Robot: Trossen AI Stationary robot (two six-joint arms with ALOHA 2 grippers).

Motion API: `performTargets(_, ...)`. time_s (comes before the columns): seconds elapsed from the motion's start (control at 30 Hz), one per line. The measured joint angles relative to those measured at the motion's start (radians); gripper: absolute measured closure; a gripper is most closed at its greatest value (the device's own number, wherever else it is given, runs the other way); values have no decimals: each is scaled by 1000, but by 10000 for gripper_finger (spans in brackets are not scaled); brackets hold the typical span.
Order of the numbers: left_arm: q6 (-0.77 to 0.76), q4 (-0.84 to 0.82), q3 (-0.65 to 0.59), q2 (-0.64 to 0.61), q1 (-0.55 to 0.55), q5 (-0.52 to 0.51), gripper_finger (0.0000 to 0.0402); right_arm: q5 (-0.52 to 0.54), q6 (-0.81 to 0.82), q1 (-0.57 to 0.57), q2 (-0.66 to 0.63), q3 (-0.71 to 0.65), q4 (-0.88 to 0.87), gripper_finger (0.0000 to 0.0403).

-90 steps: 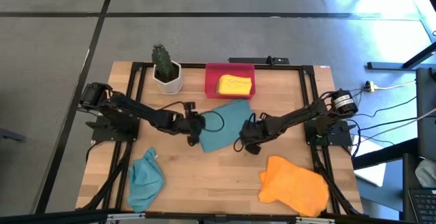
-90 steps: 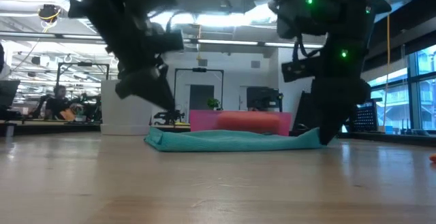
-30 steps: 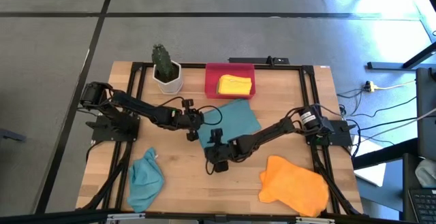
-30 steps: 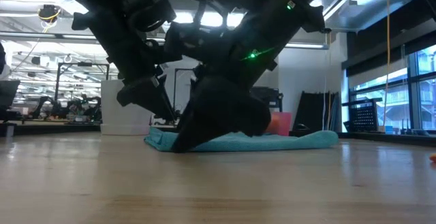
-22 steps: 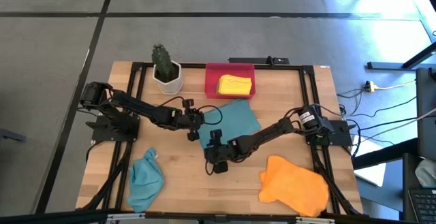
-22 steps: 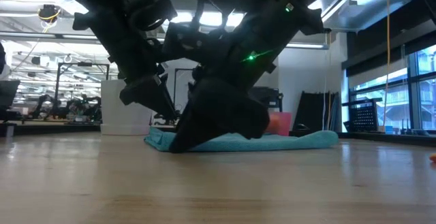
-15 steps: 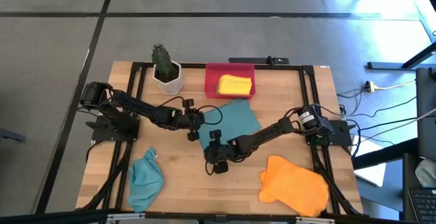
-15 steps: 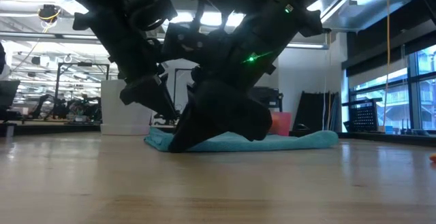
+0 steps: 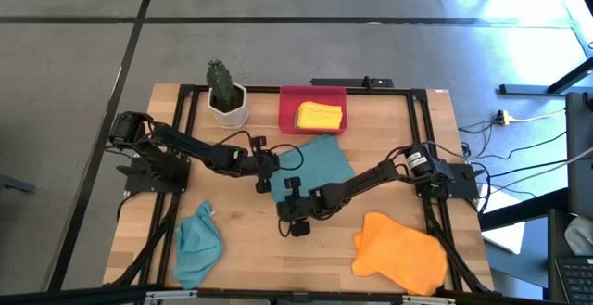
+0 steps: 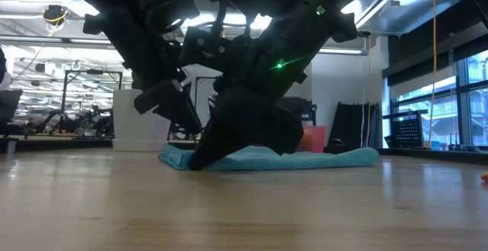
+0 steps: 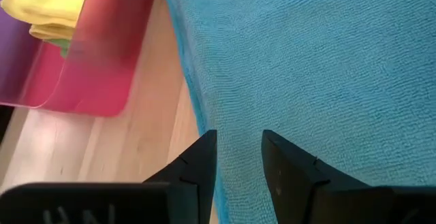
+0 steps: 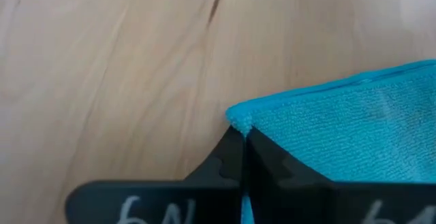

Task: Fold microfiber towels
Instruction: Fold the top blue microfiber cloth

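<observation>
A teal-blue towel (image 9: pixel 320 164) lies flat on the middle of the table. My left gripper (image 9: pixel 263 177) stands at its left edge, its fingers (image 11: pixel 197 166) a narrow gap apart above the cloth. My right gripper (image 9: pixel 293 223) is shut at the towel's near left corner; in the low view it (image 10: pixel 197 162) touches down in front of the towel (image 10: pixel 335 158). A second teal towel (image 9: pixel 197 245) lies crumpled at the near left and an orange one (image 9: pixel 400 249) at the near right. A yellow towel (image 9: pixel 320 115) lies in the red tray (image 9: pixel 289 110). My left gripper is part open above the teal towel just inside the left edge (image 11: pixel 238 125), slanting down from the table's left. The towel lies flat on the table. My right gripper pinches the towel's near left corner (image 12: pixel 238 120) at its fingertips, slanting down from the table's right. The corner sits at table level; the cloth behind it lies flat.
A potted cactus (image 9: pixel 225 96) stands at the far left, next to the red tray. Bare wood lies between the crumpled teal towel and the orange towel at the near edge. A black frame (image 9: pixel 185 92) runs around the table top.
My right gripper has moved to the towel's near left corner and has shut on it. The towel lies as before.
</observation>
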Motion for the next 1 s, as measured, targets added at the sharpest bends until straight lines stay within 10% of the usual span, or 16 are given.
performTargets(0.3,27,-18,-1,-118,-71,-29,295,4,53,0,-99,-56,-9,400)
performTargets(0.6,96,40,0,-193,-193,-46,295,-34,90,-7,-375,-402,308,401)
performTargets(1.0,123,146,0,-182,-202,123,295,54,181,-43,-630,-690,446,402)
